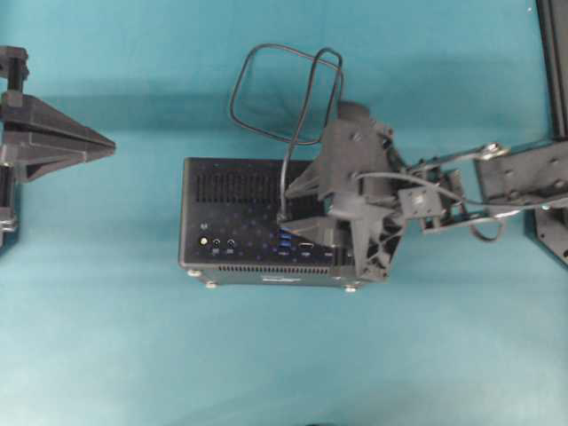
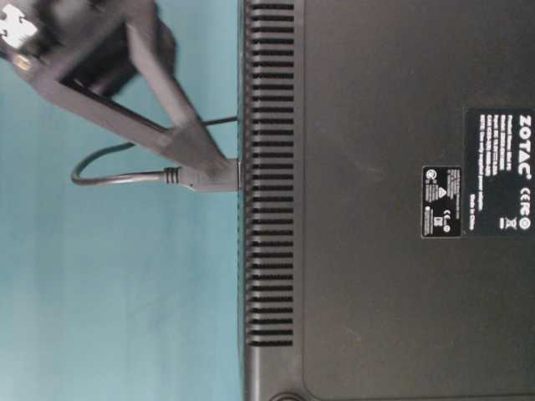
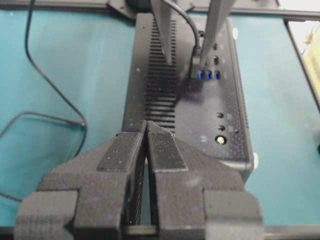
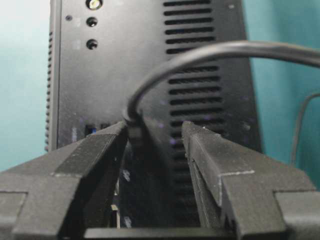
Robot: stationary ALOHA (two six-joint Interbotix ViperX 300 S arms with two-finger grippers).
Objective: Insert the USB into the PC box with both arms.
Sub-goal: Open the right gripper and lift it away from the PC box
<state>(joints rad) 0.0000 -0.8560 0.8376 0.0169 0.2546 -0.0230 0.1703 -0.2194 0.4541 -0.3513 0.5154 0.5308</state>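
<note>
The USB plug (image 4: 135, 131) stands seated in a port on the upward-facing panel of the PC box (image 1: 232, 191), next to the blue ports (image 3: 208, 75). The right gripper (image 4: 152, 135) straddles it with jaws parted: the plug lies against the inner face of one finger, with a clear gap to the other, so it is released rather than clamped. The thin, dark, round cable (image 1: 284, 89) arches up from the plug and runs into a loop on the teal table cover (image 1: 106, 337) just beyond the box. The box is a black, matt, rectangular case with a slotted vent grille (image 3: 161, 92) and small silver feet (image 1: 211, 283). The left gripper (image 3: 146, 131), ribbed and triangular, is pinched closed on nothing, well apart from the box at the left edge of the overhead view.
</note>
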